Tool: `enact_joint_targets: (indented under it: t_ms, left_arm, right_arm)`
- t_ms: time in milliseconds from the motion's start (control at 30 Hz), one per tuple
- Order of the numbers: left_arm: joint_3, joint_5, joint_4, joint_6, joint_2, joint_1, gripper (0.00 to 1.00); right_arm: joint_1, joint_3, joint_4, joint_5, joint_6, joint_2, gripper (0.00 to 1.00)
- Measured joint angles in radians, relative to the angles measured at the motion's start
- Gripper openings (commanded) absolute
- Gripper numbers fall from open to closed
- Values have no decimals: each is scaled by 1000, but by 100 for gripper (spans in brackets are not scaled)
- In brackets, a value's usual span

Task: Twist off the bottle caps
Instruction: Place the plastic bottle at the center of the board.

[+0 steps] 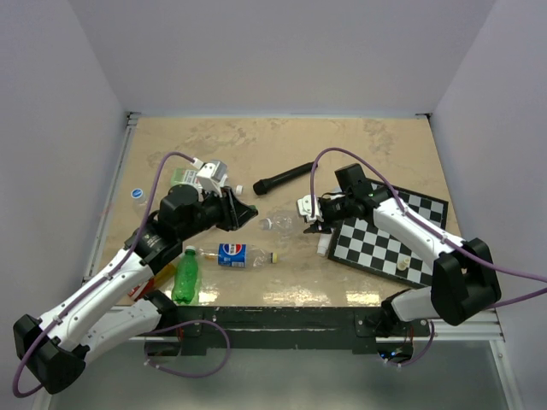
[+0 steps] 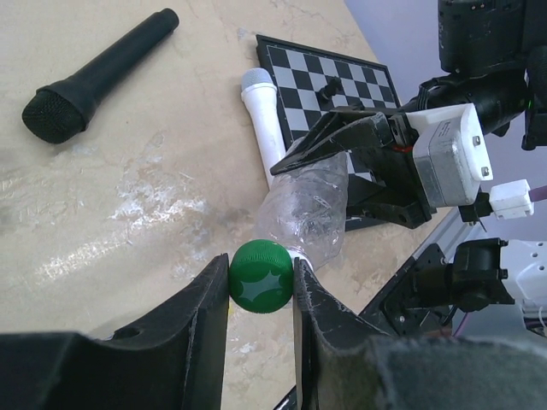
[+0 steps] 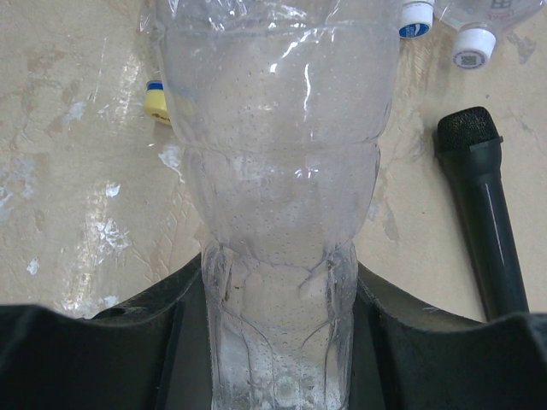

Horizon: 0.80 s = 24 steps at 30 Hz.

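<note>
A clear crinkled bottle (image 1: 279, 224) is held off the table between both arms. My left gripper (image 2: 261, 289) is shut on its green cap (image 2: 261, 275), one finger on each side; in the top view this gripper (image 1: 255, 211) sits left of the bottle. My right gripper (image 3: 278, 325) is shut on the bottle's base end (image 3: 273, 171), and from above it (image 1: 309, 222) is at the bottle's right. A Pepsi-labelled bottle (image 1: 232, 254) with a yellow cap (image 3: 156, 101) and a bright green bottle (image 1: 186, 278) lie near the front edge.
A black microphone (image 1: 282, 178) lies behind the bottle. A chessboard (image 1: 385, 243) lies under the right arm, with a white microphone (image 2: 261, 115) at its edge. Two more white caps (image 3: 473, 47) show at the top of the right wrist view. A clear bottle with a blue cap (image 1: 135, 192) lies far left.
</note>
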<state>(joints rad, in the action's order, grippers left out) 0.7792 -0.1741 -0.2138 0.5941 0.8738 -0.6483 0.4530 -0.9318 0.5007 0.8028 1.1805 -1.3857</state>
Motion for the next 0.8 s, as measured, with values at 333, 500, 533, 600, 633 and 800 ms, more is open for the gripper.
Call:
enact_joint_targets:
  t_ms: [333, 500, 533, 600, 633, 800]
  left_arm:
    - [0, 17, -5, -151, -27, 0, 0]
    - [0, -8, 0, -339, -35, 0, 0]
    - [0, -13, 4, -368, -35, 0, 0]
    - [-9, -25, 28, -435, -42, 0, 0]
    - [-20, -30, 43, -461, -48, 0, 0]
    - [-105, -39, 104, -553, -100, 0, 0]
  right_arm:
    - [0, -3, -7, -1, -53, -3, 0]
    - [-35, -50, -74, -12, -213, -27, 0]
    - [-50, -58, -87, -17, -241, -30, 0]
    - [-104, -79, -118, -28, -314, -38, 0]
    - [-137, -93, -130, -34, -351, -43, 0]
    - [-287, -187, -181, -133, -501, -92, 0]
